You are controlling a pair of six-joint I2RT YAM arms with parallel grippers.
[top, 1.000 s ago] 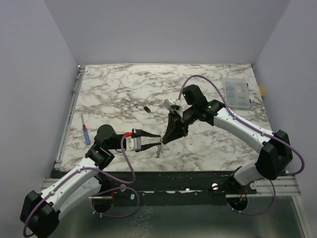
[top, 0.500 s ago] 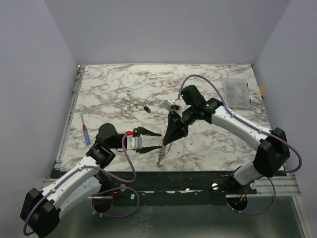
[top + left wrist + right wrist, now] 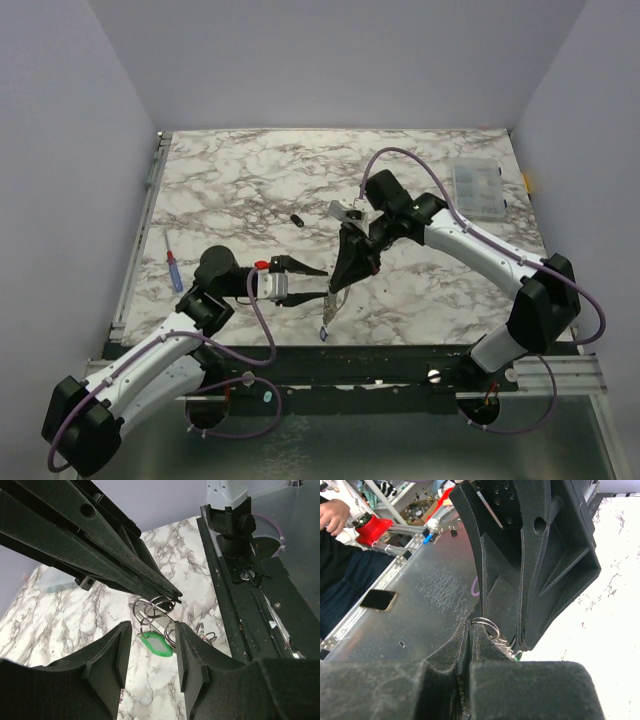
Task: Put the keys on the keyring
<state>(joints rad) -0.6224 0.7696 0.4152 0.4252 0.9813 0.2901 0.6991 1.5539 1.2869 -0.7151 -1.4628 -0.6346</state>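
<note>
Top external: keyring (image 3: pixel 327 308) over marbled tabletop (image 3: pixel 230 180), lavender walls (image 3: pixel 330 60) around.

Soft, even light is falling from above onto the desk (image 3: pixel 240 180) in the top view, and the arms (image 3: pixel 470 245) are casting only faint shadows. In the right wrist view the desk is blowing out to white along its right edge, and the right end effector (image 3: pixel 469 630) is blurring up close. In the left wrist view the left end effector (image 3: pixel 150 635) is sitting out of focus, while the keyring (image 3: pixel 157 605) is glinting sharply.
</note>
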